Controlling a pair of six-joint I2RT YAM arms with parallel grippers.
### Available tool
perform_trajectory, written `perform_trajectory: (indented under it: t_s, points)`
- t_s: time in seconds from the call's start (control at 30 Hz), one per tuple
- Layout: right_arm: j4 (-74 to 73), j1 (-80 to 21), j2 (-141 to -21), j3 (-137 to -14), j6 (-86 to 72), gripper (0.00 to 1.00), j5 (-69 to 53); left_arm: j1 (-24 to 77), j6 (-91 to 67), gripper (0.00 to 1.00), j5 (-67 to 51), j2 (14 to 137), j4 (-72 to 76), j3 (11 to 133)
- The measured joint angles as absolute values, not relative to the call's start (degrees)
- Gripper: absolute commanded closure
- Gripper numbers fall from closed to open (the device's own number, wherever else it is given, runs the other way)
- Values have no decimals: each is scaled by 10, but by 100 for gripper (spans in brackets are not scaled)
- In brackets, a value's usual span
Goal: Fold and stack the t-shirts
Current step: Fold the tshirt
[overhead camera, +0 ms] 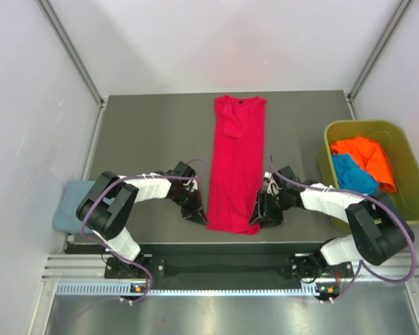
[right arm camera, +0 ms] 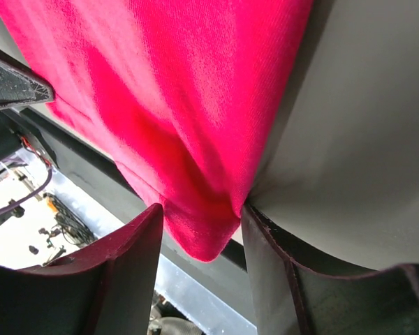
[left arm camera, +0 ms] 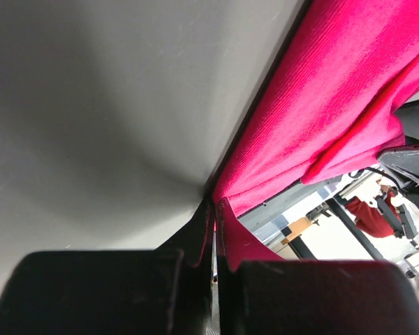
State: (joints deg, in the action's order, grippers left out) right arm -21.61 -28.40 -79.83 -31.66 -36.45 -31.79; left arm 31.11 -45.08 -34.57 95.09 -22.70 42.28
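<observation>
The crimson red t-shirt point(overhead camera: 236, 164) lies on the table as a long narrow strip, collar at the far end. My left gripper point(overhead camera: 197, 215) is at its near left corner, shut on the hem; the left wrist view shows red cloth point(left arm camera: 335, 105) pinched between the closed jaws point(left arm camera: 215, 209). My right gripper point(overhead camera: 257, 218) sits at the near right corner. It is open, and the cloth's corner point(right arm camera: 174, 91) hangs loose between its fingers point(right arm camera: 201, 209). An orange t-shirt point(overhead camera: 366, 155) and a turquoise t-shirt point(overhead camera: 353, 174) lie bunched in the bin. A folded grey-blue t-shirt point(overhead camera: 68, 209) rests at the table's left edge.
The olive-green bin point(overhead camera: 363, 125) stands at the table's right edge, beside the right arm. White walls enclose the table on the left, far and right sides. A metal rail runs along the near edge under both arm bases.
</observation>
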Motion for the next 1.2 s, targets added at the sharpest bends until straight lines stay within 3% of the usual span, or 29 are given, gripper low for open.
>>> perform_trajectory:
  t_s: [0.5, 0.7, 0.83, 1.0, 1.2]
  points:
    - [-195, -301, -803, -289, -389, 57, -357, 311, -450, 100, -340, 951, -232, 427]
    - [-202, -311, -816, -288, -390, 82, -355, 311, -449, 100, -338, 950, -232, 427]
    - [-205, -312, -818, -288, -390, 74, -347, 311, -449, 100, -337, 949, -232, 427]
    - [-213, -301, -810, -289, -385, 73, -344, 311, -448, 100, -335, 947, -232, 427]
    - [-246, -278, -781, -289, -355, 99, -296, 311, -448, 100, -335, 947, -232, 427]
